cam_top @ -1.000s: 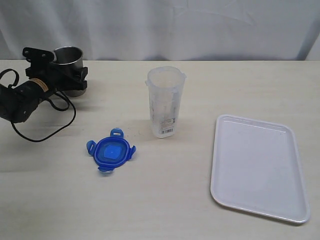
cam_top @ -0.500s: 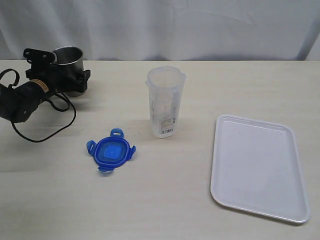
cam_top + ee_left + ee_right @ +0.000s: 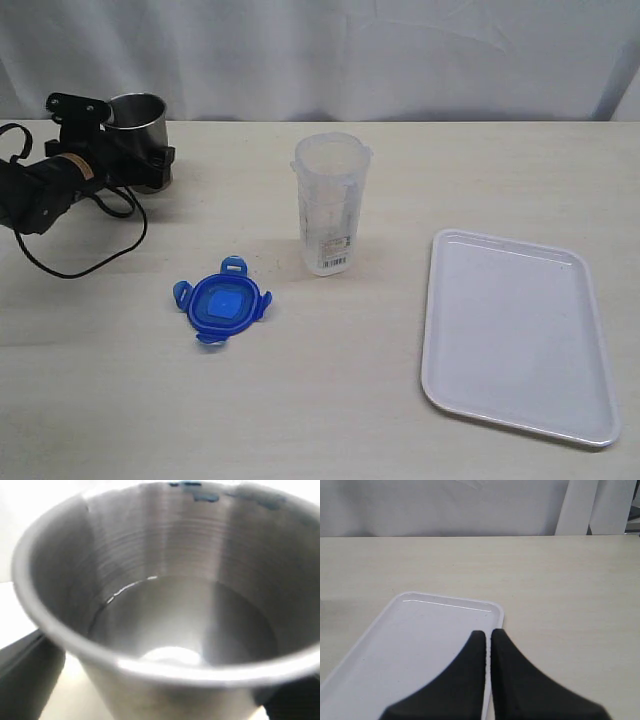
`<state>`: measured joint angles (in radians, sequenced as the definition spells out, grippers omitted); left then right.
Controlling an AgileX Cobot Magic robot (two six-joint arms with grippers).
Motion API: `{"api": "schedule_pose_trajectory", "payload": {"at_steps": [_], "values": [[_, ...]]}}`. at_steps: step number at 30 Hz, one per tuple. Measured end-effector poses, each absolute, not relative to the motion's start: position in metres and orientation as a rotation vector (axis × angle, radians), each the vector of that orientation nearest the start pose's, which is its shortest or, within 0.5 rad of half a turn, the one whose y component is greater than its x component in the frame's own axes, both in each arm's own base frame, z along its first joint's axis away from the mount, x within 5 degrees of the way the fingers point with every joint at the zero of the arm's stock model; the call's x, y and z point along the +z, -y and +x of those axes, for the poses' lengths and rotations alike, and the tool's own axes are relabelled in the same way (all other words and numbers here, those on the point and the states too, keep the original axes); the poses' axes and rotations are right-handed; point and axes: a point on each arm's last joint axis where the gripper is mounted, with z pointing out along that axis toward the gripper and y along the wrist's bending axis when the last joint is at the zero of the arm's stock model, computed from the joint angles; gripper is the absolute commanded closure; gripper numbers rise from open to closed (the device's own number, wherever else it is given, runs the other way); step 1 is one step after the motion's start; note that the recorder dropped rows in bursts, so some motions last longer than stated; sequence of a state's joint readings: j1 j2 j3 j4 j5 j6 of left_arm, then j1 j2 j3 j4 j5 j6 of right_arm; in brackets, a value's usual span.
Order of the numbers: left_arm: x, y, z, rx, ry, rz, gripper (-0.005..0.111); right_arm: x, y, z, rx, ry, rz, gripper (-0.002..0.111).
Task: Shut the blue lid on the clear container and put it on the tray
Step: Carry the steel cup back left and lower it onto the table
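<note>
Task barely begun, by our reading. Nearest us, the tray [image 3: 520, 340] lies flat on the right of the table [image 3: 300, 420] with nothing on it. Further in and left of centre, the blue lid [image 3: 222, 304] rests flat on the tabletop, snap flaps splayed, well apart from either gripper. Beyond it, near mid-table, the clear container [image 3: 331, 205] stands upright with its mouth open, touching neither lid nor tray. So everything is left: fetch the lid, snap it onto the container, carry the closed container to the tray.

Arms next. The right gripper [image 3: 487, 633] is outside the exterior view. Its wrist camera shows two black fingers pressed together with nothing between them, high above the table and short of the tray. Farthest off, at the back left, the left arm lies low along the table. The left gripper [image 3: 118, 135] has its jaws spread wide on either side of the grey steel cup [image 3: 170, 605], which is no part of the task. A sliver of table shows between one finger and the cup wall. The other finger is half cut off in the wrist view, so we cannot say whether it touches. It reads to us as released, not clamped.
</note>
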<state>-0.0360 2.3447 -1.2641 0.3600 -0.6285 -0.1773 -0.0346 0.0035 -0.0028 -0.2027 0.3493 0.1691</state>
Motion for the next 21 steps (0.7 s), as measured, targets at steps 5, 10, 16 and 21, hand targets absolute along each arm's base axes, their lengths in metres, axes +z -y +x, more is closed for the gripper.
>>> {"api": "schedule_pose_trajectory", "payload": {"at_steps": [5, 10, 16, 21], "values": [[0.0622, 0.0373, 0.4593, -0.145, -1.972, 0.354, 0.010, 0.1831, 0.0081, 0.0532, -0.103, -1.827, 0.060, 0.104], [0.0613, 0.0406, 0.4578, -0.174, -1.977, 0.396, 0.010, 0.1831, 0.0081, 0.0532, -0.103, -1.827, 0.060, 0.104], [0.0619, 0.0417, 0.4577, -0.193, -1.971, 0.392, 0.010, 0.1831, 0.0081, 0.0532, -0.103, -1.827, 0.060, 0.104], [0.0619, 0.0418, 0.4576, -0.196, -1.972, 0.389, 0.010, 0.1831, 0.0081, 0.0532, -0.103, -1.827, 0.060, 0.104]]}}
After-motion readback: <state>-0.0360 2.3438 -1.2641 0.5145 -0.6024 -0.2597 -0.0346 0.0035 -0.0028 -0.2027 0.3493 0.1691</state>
